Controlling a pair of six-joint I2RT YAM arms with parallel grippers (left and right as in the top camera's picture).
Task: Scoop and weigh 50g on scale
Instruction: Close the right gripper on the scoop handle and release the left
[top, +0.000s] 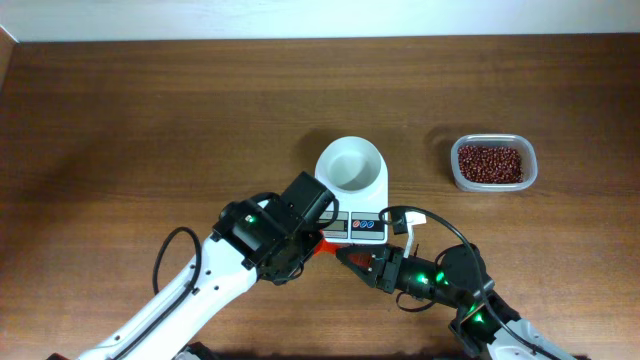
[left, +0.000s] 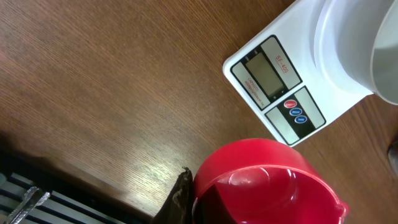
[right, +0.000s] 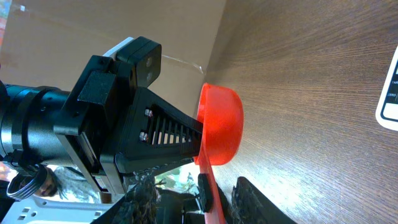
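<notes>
Overhead — left tool (top: 314, 240) grips red scoop (top: 326, 248) beside scale (top: 346, 228).

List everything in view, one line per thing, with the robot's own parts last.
scale: one, white with a grey display, middle of the table, display end toward the arms.
bowl: one, white, round, on top of the scale, looks empty.
tub of beans: one, clear plastic with red-brown beans inside, standing apart from the scale on the right arm's side.
scoop: one, red, just in front of the scale between the two grippers, cup looks empty.
table: one, brown wood, under everything.
left gripper: one, black on a white arm, shut on the scoop's cup.
right gripper: one, black, jaws open on either side of the scoop's handle.
</notes>
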